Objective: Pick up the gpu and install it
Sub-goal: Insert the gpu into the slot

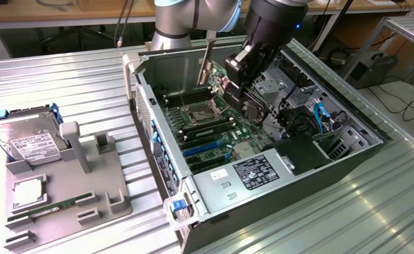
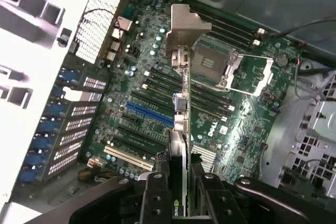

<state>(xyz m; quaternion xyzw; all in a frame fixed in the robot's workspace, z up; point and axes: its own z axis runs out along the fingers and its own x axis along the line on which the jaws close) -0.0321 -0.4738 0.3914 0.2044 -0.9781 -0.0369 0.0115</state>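
Looking across from the exterior view's left, I see a silver hard drive and a green RAM stick sitting in a grey holder on the ribbed metal bench. Just beside it lies the open computer case, its motherboard exposed. Over that board hangs the end effector, fingers clamped on the gpu, which is held on edge inside the case, with its silver bracket at the end away from the fingers.

From the wrist you see the gpu edge-on, its broad faces hidden and one end buried between the clamped fingers of the gripper. The print on the hard drive is too small to read.
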